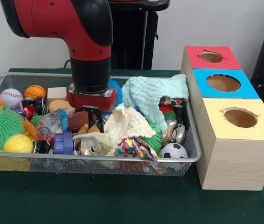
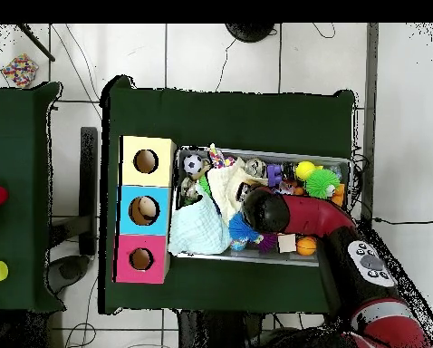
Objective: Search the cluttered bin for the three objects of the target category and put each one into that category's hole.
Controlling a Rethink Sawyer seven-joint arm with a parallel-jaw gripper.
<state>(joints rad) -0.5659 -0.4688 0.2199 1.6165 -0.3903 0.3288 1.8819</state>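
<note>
A wire mesh bin (image 1: 122, 160) is heaped with toys and cloths. My gripper (image 1: 96, 122) reaches down into its middle, low among the clutter beside a brown football (image 1: 79, 120) and a cream cloth (image 1: 122, 128); its tips are buried there. A baseball (image 1: 11, 97), basketball (image 1: 35, 91), yellow tennis ball (image 1: 17, 143) and soccer ball (image 1: 173, 151) lie in the bin. To the right stand three boxes with round holes: red (image 1: 211, 57), blue (image 1: 223, 83), yellow (image 1: 239, 119). In the overhead view the arm's wrist (image 2: 259, 210) covers the gripper.
A green spiky ball (image 1: 1, 126), a plastic bottle (image 1: 54, 122), a purple block (image 1: 64, 143), a wooden block (image 1: 57, 93) and a mint cloth (image 1: 153, 95) crowd the bin. The mint cloth hangs over the bin's rim toward the blue box (image 2: 144, 210). Green cloth covers the table (image 1: 99, 200).
</note>
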